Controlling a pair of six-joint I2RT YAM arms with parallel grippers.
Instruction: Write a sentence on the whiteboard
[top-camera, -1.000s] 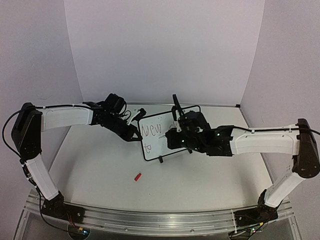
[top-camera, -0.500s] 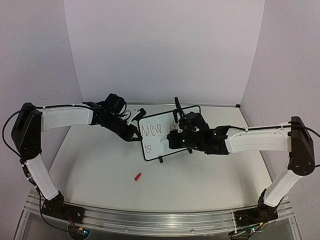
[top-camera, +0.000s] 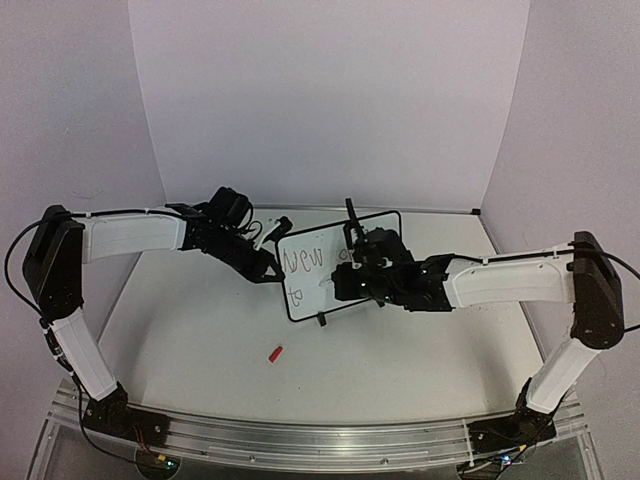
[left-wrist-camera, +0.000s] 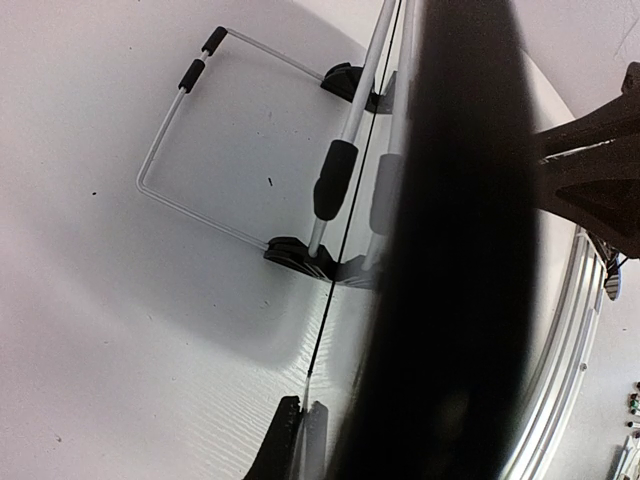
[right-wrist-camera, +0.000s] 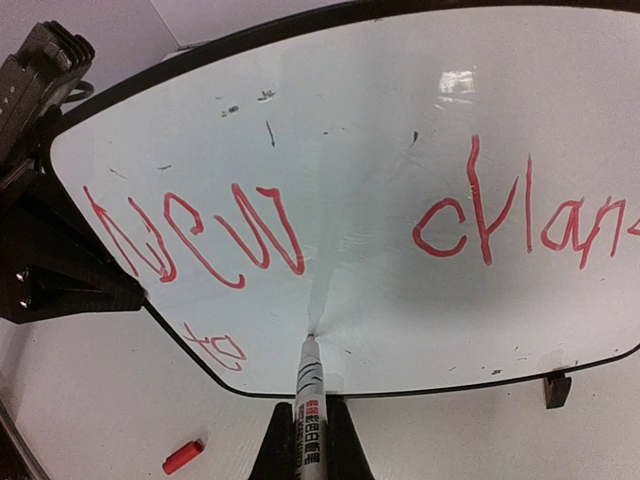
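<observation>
The whiteboard (top-camera: 312, 290) stands tilted at mid-table, black-framed. The sentence (top-camera: 305, 260) is in red: "New chan" on the top line and "to" below, plain in the right wrist view (right-wrist-camera: 200, 235). My left gripper (top-camera: 268, 270) is shut on the board's left edge; in the left wrist view the board (left-wrist-camera: 340, 330) is edge-on, clamped at my gripper (left-wrist-camera: 302, 405). My right gripper (top-camera: 358, 268) is shut on a marker (right-wrist-camera: 309, 395), its tip touching the whiteboard (right-wrist-camera: 380, 170) low, under "New". The gripper itself (right-wrist-camera: 308, 420) sits at the frame's bottom.
A red marker cap (top-camera: 276, 353) lies on the table in front of the board, also seen in the right wrist view (right-wrist-camera: 183, 456). The board's wire stand (left-wrist-camera: 180, 130) rests on the table behind it. White walls enclose the back and sides.
My right arm has shifted slightly left, carrying the marker leftward across the board. The left arm and the board have not moved.
</observation>
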